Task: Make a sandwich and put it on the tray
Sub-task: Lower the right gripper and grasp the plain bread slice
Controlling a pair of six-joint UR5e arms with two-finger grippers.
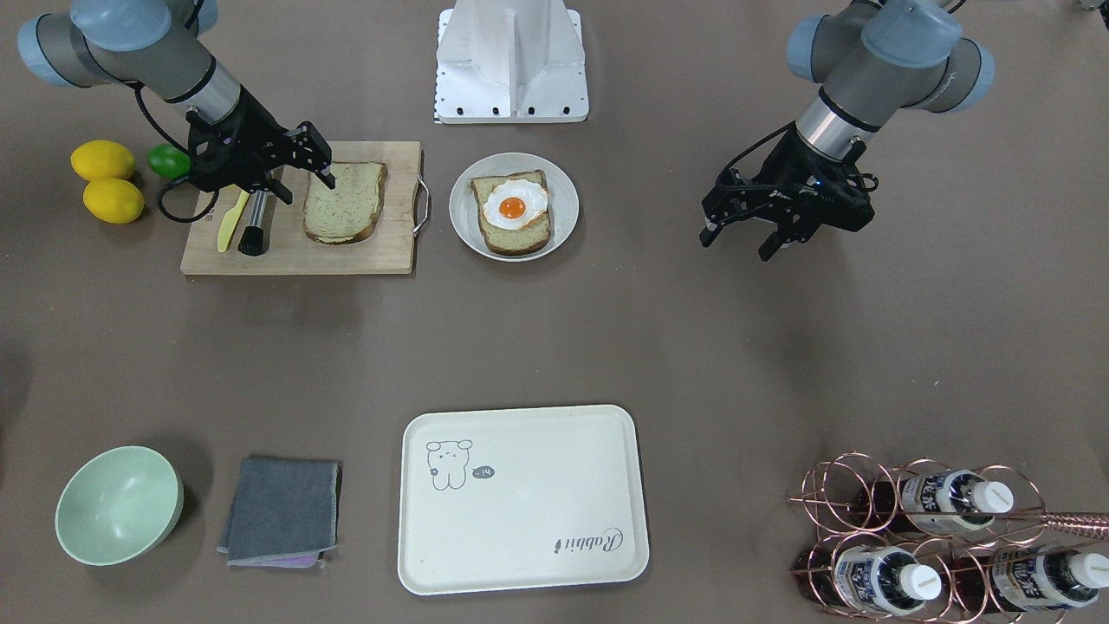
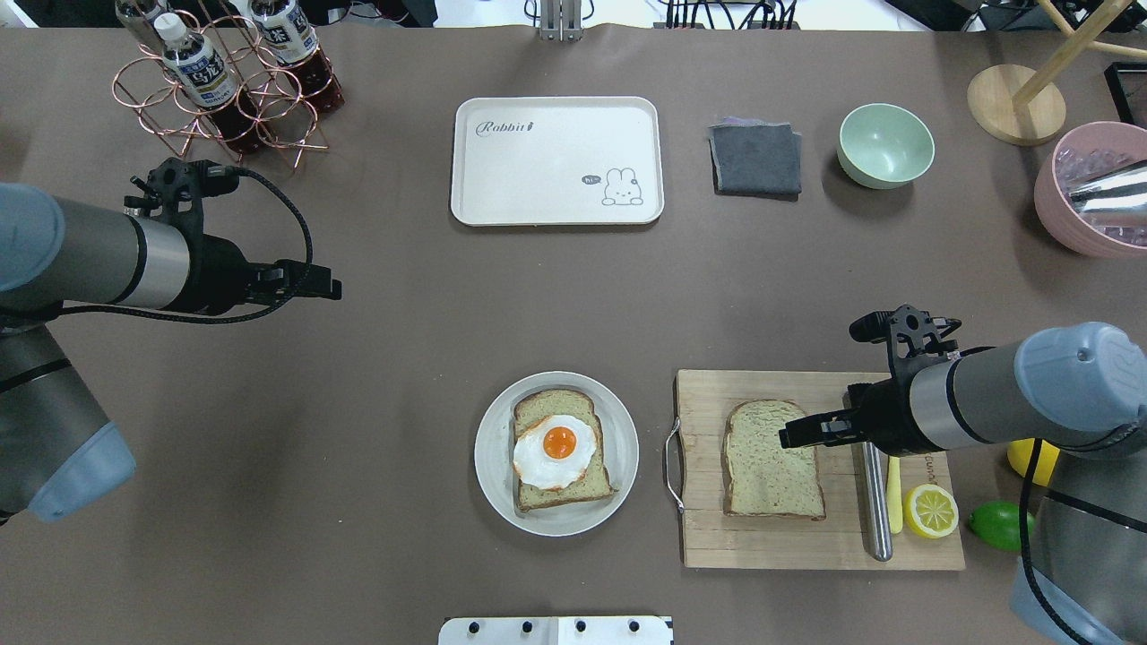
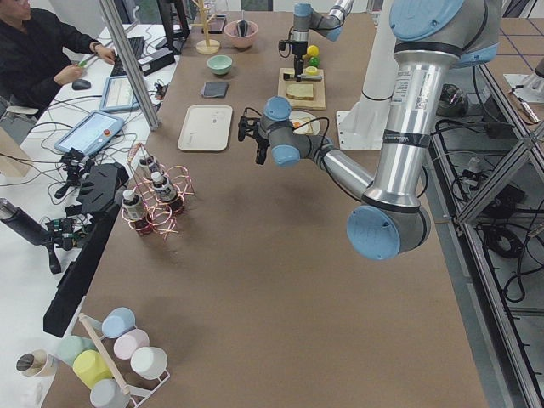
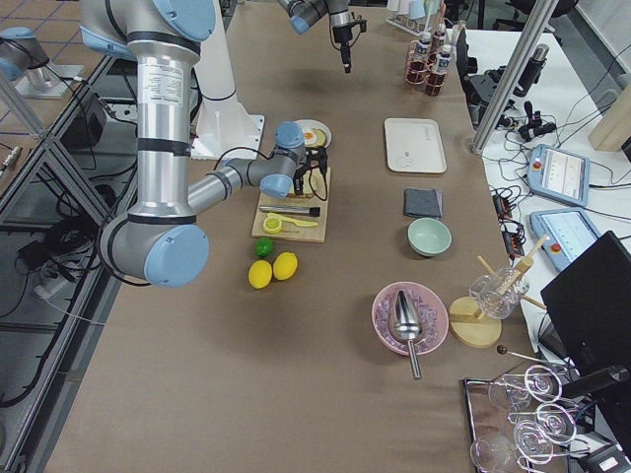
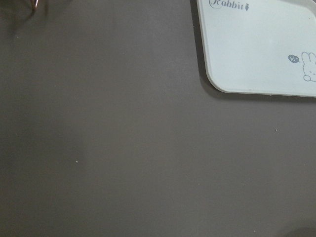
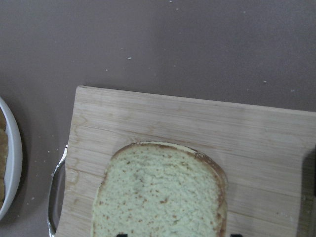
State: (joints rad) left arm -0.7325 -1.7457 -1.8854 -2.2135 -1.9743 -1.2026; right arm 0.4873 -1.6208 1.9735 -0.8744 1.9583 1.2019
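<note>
Tray [image 2: 556, 116]: middle of the table's far edge, nothing on it. It's your drop-off, not yet needed.
Board [image 2: 762, 546]: robot's edge, toward its right corner, carrying one bare slice [image 2: 771, 466].
Plate [image 2: 488, 448]: robot's edge, middle. It holds the other slice [image 2: 556, 408] with the egg [image 2: 556, 445] on top, so your sandwich lacks only its lid.
Right gripper [image 2: 789, 436]: above the bare slice, fingers apart, holding nothing. Likely lined up to lift it.
Left gripper [image 1: 736, 245]: fingers spread over bare table toward the left edge, out of your way.
</note>
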